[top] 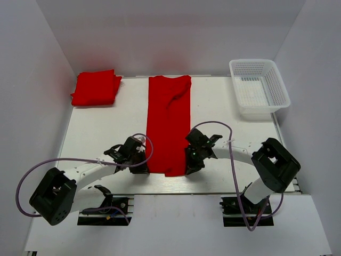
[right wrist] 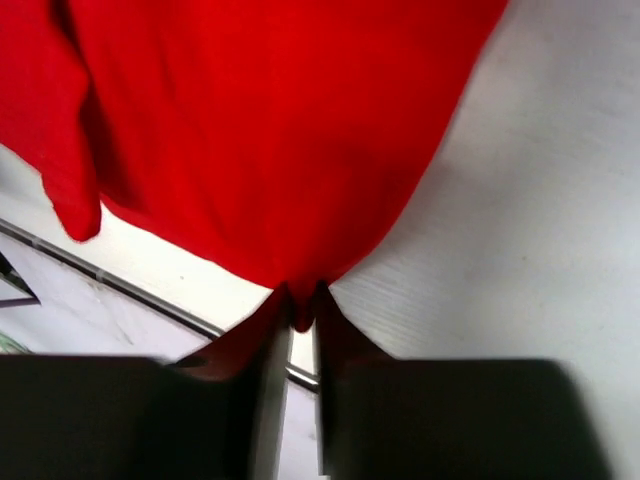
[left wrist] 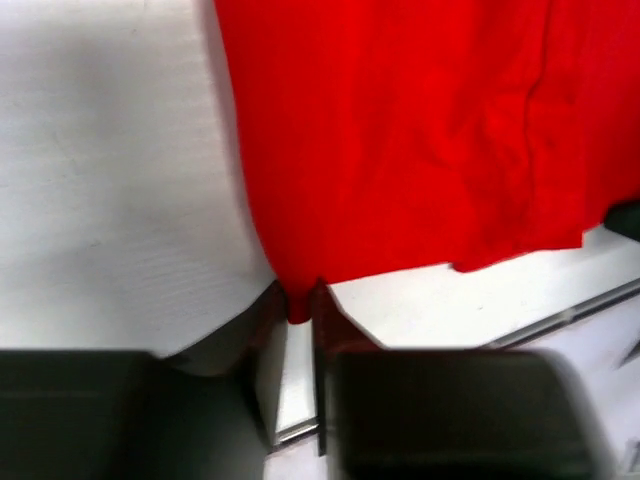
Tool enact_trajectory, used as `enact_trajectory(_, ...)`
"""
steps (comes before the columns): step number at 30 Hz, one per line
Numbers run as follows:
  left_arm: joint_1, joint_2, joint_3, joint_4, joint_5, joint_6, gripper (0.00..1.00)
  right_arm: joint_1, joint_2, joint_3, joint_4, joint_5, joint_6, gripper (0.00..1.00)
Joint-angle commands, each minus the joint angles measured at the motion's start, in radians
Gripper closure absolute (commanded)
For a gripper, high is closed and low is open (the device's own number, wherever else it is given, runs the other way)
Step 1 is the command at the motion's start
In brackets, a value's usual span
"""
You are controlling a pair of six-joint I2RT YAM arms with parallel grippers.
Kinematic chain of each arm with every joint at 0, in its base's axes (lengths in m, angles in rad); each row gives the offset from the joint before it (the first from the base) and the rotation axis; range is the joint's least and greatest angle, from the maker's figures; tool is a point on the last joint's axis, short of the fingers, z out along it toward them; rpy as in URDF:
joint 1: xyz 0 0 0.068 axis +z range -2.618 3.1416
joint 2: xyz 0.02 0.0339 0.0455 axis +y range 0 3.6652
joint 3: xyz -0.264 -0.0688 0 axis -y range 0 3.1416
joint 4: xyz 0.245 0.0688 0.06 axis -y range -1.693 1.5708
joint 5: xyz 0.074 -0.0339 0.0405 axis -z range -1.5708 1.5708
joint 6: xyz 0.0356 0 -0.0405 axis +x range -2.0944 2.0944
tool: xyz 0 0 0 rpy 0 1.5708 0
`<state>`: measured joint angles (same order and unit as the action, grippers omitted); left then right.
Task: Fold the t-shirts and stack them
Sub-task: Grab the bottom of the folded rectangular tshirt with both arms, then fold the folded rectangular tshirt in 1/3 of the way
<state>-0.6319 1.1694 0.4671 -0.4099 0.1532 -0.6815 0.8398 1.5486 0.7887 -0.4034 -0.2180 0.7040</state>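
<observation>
One folded shirt [top: 96,88] sits at the far left corner of the bench [top: 101,133]. A second shirt [top: 168,122] lies mid-bench as a long strip. The left tool [left wrist: 298,312] and right tool [right wrist: 297,312] each pinch one of its near corners. Folding it short and stacking it seem to remain.

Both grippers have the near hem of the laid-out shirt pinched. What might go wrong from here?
1. Thin grip: the left gripper and right gripper each pinch only a small tip of the t-shirt, so a corner may slip out when lifted.
2. Loose layers: cloth sags free beside each pinch, so the lengthwise fold may open.
3. A diagonal crease at the far end may get folded in.
</observation>
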Motion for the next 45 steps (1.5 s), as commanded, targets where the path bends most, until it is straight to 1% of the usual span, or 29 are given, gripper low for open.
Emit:
enact_trajectory(1, -0.009, 0.006, -0.033, -0.049, -0.026, -0.009, 0.84, -0.008, 0.018, 0.004, 0.028, -0.029, -0.018, 0.85)
enact_trajectory(2, -0.009, 0.006, -0.033, -0.064, -0.026, -0.009, 0.96, -0.010, 0.013, 0.004, 0.026, -0.023, -0.021, 0.98)
enact_trajectory(3, -0.009, 0.006, -0.018, -0.064, -0.036, -0.019, 1.00, -0.011, 0.013, 0.009, 0.028, -0.023, -0.021, 1.00)
enact_trajectory(10, -0.018, -0.082, 0.057, -0.098, -0.037, -0.020, 1.00, -0.007, -0.094, -0.002, 0.031, 0.042, -0.035, 1.00)
enact_trajectory(13, -0.018, -0.092, 0.100, -0.107, -0.037, -0.020, 1.00, -0.010, -0.142, -0.002, 0.034, 0.063, -0.037, 1.00)
enact_trajectory(16, -0.018, -0.093, 0.148, -0.107, -0.049, -0.020, 1.00, -0.010, -0.171, 0.020, 0.037, 0.068, -0.049, 1.00)
enact_trajectory(18, 0.001, -0.070, 0.194, -0.118, -0.058, -0.010, 1.00, -0.013, -0.170, 0.043, 0.037, 0.075, -0.060, 1.00)
enact_trajectory(20, 0.001, -0.048, 0.243, -0.129, -0.092, 0.000, 1.00, -0.019, -0.168, 0.078, 0.037, 0.089, -0.072, 1.00)
enact_trajectory(24, 0.011, 0.038, 0.347, -0.151, -0.171, 0.010, 1.00, -0.051, -0.122, 0.150, 0.017, 0.126, -0.122, 1.00)
enact_trajectory(25, 0.011, 0.085, 0.370, -0.152, -0.202, 0.010, 1.00, -0.074, -0.114, 0.164, 0.015, 0.134, -0.135, 1.00)
enact_trajectory(26, 0.021, 0.108, 0.419, -0.176, -0.219, 0.010, 1.00, -0.083, -0.099, 0.194, 0.011, 0.137, -0.141, 1.00)
enact_trajectory(28, 0.034, 0.151, 0.462, -0.187, -0.254, 0.020, 1.00, -0.117, -0.073, 0.228, 0.012, 0.135, -0.168, 1.00)
enact_trajectory(29, 0.034, 0.186, 0.493, -0.187, -0.254, 0.020, 1.00, -0.125, -0.055, 0.254, 0.011, 0.135, -0.175, 1.00)
enact_trajectory(35, 0.104, 0.262, 0.593, -0.138, -0.245, 0.042, 1.00, -0.197, 0.057, 0.389, 0.006, 0.103, -0.245, 1.00)
enact_trajectory(36, 0.104, 0.285, 0.608, -0.129, -0.254, 0.052, 1.00, -0.218, 0.070, 0.438, -0.006, 0.098, -0.259, 1.00)
enact_trajectory(38, 0.138, 0.312, 0.659, -0.104, -0.254, 0.072, 1.00, -0.229, 0.119, 0.471, -0.018, 0.088, -0.282, 1.00)
enact_trajectory(39, 0.138, 0.329, 0.677, -0.092, -0.244, 0.073, 1.00, -0.251, 0.139, 0.516, -0.025, 0.086, -0.284, 1.00)
enact_trajectory(40, 0.153, 0.348, 0.715, -0.092, -0.244, 0.104, 1.00, -0.255, 0.148, 0.530, -0.028, 0.078, -0.288, 1.00)
enact_trajectory(43, 0.179, 0.421, 0.787, -0.092, -0.225, 0.135, 1.00, -0.283, 0.194, 0.602, -0.037, 0.060, -0.304, 1.00)
enact_trajectory(45, 0.193, 0.459, 0.811, -0.080, -0.225, 0.148, 1.00, -0.306, 0.224, 0.622, -0.043, 0.054, -0.317, 1.00)
